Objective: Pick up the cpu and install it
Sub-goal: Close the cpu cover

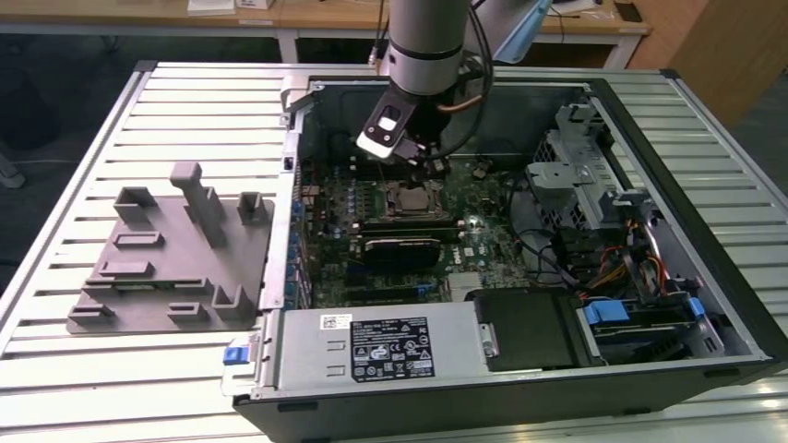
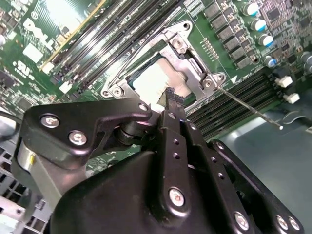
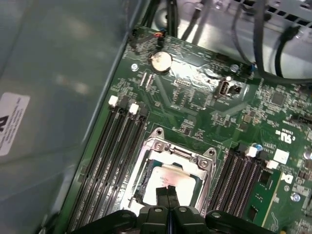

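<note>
A slatted table (image 1: 124,120) carries an open computer case (image 1: 493,406) lying on its side, with a grey fixture plate (image 1: 148,277) with upright posts beside it on the exterior view's left. Inside the case lies the green motherboard (image 1: 493,240). The arm (image 1: 425,46) reaches down over the board's upper middle part. Just below that spot in the exterior view, a black heatsink block (image 1: 400,247) sits on the board.

In both wrist views the metal socket frame (image 3: 158,144) lies between rows of dark memory slots (image 3: 122,156). The cpu (image 3: 178,176) sits inside that frame, flat and level, its shiny silver top facing up — it is in the socket, not in the pincer. In the second wrist view a thin wire lever (image 2: 243,105) runs out from one corner of the frame across the slots.

The gripper (image 3: 167,191) hangs right over the cpu. Its two black fingers (image 2: 169,93) are pressed together with nothing between them — closed and empty. Whether the tips touch the silver top or hover just above it, I cannot tell.
</note>
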`<state>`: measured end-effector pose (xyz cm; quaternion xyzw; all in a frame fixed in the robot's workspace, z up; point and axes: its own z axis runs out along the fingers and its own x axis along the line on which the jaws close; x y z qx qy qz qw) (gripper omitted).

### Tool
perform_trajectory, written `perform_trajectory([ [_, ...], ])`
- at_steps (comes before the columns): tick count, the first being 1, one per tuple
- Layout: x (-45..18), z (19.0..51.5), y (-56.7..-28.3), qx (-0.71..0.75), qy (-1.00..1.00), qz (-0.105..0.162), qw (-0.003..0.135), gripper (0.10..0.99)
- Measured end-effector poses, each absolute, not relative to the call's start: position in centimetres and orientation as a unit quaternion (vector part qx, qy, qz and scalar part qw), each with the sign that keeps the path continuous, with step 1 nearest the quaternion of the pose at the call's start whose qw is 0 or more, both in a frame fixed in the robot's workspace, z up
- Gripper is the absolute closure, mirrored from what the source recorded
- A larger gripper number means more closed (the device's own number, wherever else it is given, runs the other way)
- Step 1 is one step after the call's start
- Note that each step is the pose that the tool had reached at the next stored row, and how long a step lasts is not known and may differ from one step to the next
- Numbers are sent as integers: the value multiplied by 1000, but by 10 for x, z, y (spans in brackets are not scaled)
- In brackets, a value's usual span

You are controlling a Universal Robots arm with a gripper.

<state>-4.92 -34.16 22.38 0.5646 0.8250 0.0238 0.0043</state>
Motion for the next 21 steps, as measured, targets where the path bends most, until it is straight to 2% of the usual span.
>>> perform_trajectory([
  [21,-49,224,-342,477,879,24,2,980],
])
